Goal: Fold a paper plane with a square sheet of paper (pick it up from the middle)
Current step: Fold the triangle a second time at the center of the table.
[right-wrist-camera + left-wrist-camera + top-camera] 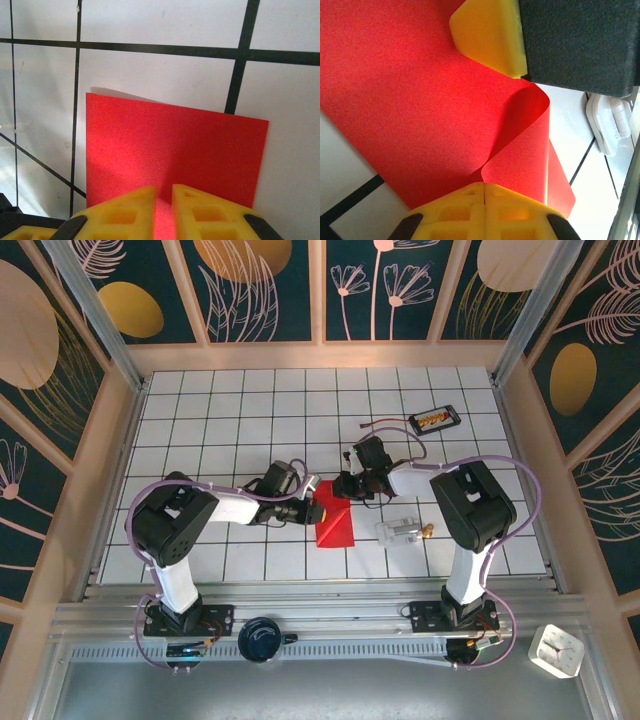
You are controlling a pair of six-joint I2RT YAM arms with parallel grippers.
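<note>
Square sheet of paper: it lies near the middle of the white grid table, between my two grippers and just left of a small clear plastic piece.
Left gripper: my yellow fingers are pressed together, pinching the red sheet where a soft bend runs into them.
Right gripper: my fingers stand a narrow slit apart with red showing in the slit. I cannot tell whether they nip the sheet or only bear on it.
Risk, tearing: both my tools work one thin sheet, close together. If I draw them apart or twist one, I judge the paper could rip at the pinch.
Risk, crooked fold: the flap by my left fingers is a loose curl, not a crease. Pressed down as it stands, it could land off the line and skew the plane.
Risk, slipping: smooth paper in so small a bite may slide out if I lift or swing.
Risk, crumpling: in the left wrist view my right finger hangs over the sheet, and dragging it could wrinkle the surface.
Look, colour: plain bright red, matt and thin.
Look, from above: an upright rectangle of nearly even width, with a diagonal fold across it, partly under my grippers.
Look, right wrist view: a straight-edged panel flat on the tiles, its far edge lifted a little and casting a shadow.
</note>
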